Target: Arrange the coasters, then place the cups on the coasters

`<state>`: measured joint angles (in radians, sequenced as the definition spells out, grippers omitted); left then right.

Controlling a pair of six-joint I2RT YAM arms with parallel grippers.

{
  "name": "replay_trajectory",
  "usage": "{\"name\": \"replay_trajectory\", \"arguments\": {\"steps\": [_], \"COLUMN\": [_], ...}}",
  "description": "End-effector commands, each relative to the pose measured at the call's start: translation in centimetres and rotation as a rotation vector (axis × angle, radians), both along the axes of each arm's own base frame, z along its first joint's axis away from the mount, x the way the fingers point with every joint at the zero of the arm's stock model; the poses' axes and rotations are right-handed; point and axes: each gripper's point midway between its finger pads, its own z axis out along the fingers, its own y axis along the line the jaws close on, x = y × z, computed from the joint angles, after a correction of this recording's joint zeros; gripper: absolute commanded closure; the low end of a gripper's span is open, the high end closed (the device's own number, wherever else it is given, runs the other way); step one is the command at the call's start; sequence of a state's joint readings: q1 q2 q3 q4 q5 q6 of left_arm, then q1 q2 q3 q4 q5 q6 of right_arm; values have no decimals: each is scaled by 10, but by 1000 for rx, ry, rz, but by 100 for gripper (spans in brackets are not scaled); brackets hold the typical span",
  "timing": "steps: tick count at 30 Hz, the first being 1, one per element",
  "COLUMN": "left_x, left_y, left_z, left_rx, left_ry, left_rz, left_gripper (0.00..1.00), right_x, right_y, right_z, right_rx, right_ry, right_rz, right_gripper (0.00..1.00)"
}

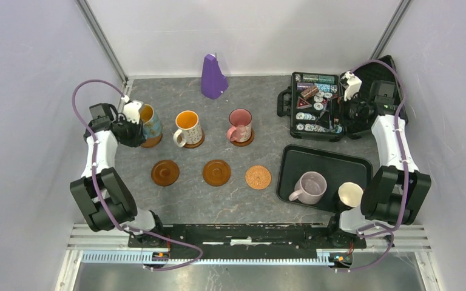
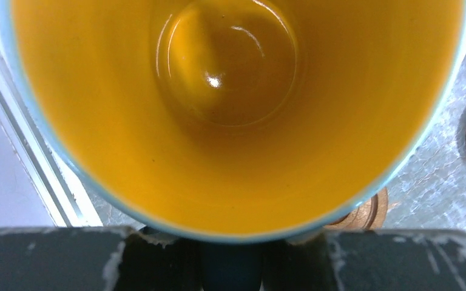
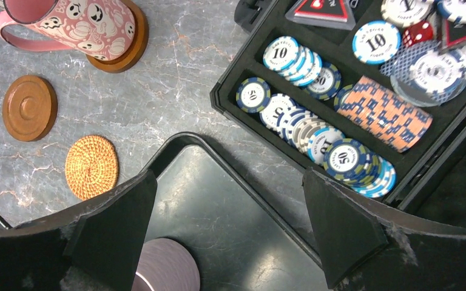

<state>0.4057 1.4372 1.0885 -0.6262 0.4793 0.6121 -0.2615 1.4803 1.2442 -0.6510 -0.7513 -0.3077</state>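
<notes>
The blue cup [image 1: 149, 121], yellow inside, is at the upper left of the top view, over a brown coaster [image 1: 152, 143]. Whether it rests on this coaster or hangs just above it, I cannot tell. The left gripper [image 1: 138, 121] is clamped on this cup from its left side, and in the left wrist view the yellow inside fills almost the whole frame. To the right, in the same row, the white cup [image 1: 188, 128] and the pink cup [image 1: 240, 125] stand upright, each on a coaster of its own. Below this row lie three bare coasters: a left brown coaster [image 1: 165, 173], a middle brown coaster [image 1: 216, 173] and the patterned coaster [image 1: 258, 177]. At the lower right the tray [image 1: 327, 159] holds the lilac cup [image 1: 310, 187] and a cream-lined cup [image 1: 350, 194], partly hidden by the right arm. The right gripper [image 3: 230, 230] hangs with its fingers wide apart and nothing between them, above the tray corner and the chip case [image 3: 247, 63]. A purple cone [image 1: 213, 77] stands at top centre.
</notes>
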Motion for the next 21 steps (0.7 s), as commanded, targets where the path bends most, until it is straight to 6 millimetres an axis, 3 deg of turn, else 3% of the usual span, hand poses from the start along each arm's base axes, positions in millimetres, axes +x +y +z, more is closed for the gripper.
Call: {"name": "replay_trajectory", "arguments": {"steps": [1,11,21], "left_x": [42,57,55], "left_y": [8,32,49], "left_z": [38,-2,-20], "left_rx": [120,110,136], "left_ry": [-260,-176,-135], "left_rz": [-190,-184,-200], "left_gripper": [98,98,98], "right_x": [8,2,-2], "right_y": [-6,-8,-10], "right_z": [18,14,8], "right_rx": [-58,-99,-121], "right_ry": [-33,-22,-10], "right_rz": [18,17,12], "right_gripper": [2,2,2]}}
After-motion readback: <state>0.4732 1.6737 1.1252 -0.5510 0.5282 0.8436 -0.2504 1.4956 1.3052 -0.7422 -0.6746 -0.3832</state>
